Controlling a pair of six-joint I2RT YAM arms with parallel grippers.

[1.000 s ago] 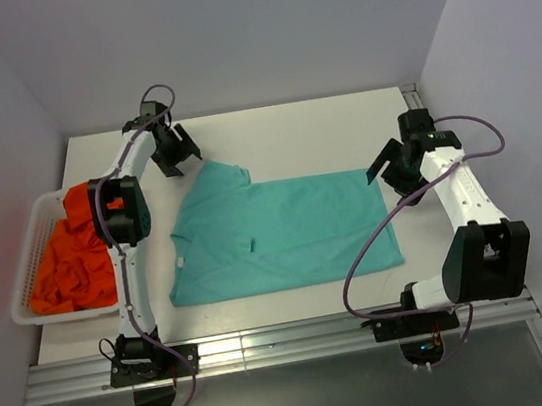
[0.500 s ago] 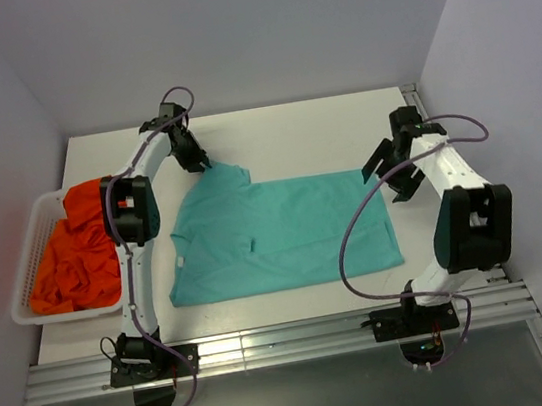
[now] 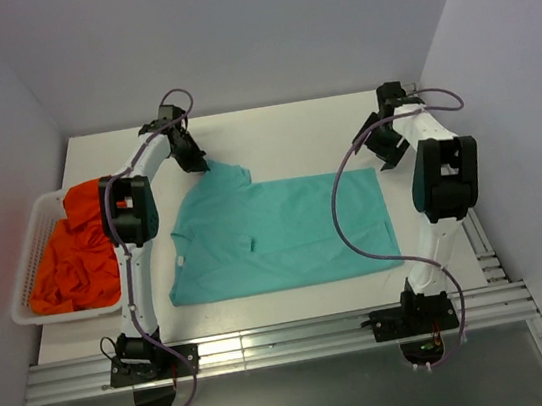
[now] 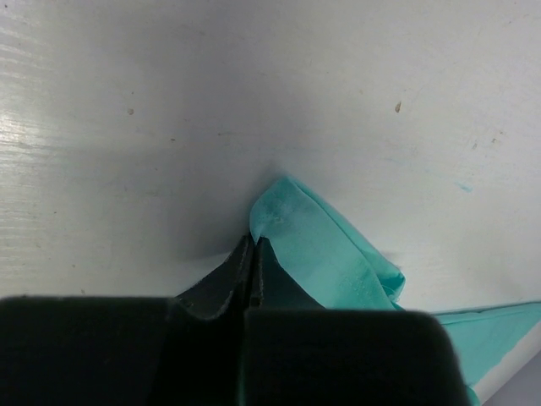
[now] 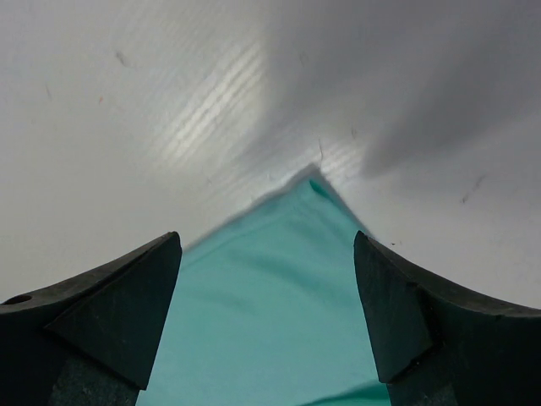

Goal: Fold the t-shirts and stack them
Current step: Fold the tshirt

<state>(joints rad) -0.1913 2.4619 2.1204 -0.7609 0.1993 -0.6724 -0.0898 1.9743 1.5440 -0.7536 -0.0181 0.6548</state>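
A teal-green t-shirt (image 3: 275, 228) lies spread flat in the middle of the table. My left gripper (image 3: 194, 158) is at its far left sleeve tip, with the jaws pressed together and a pinch of teal cloth (image 4: 325, 254) bunched at the fingertips (image 4: 254, 245). My right gripper (image 3: 385, 146) hangs open over the shirt's far right corner, and that corner (image 5: 283, 279) lies between the two spread fingers (image 5: 135, 296) without touching them. The orange-red t-shirts (image 3: 71, 253) are heaped in a basket on the left.
The white slatted basket (image 3: 24, 298) stands at the table's left edge. Grey walls close in the back and both sides. A metal rail (image 3: 271, 346) runs along the near edge by the arm bases. Purple cables loop off both arms.
The left gripper has dropped onto the sleeve tip and shut on it. The right arm has swung away from me, from beside the shirt's right edge to its far right corner.
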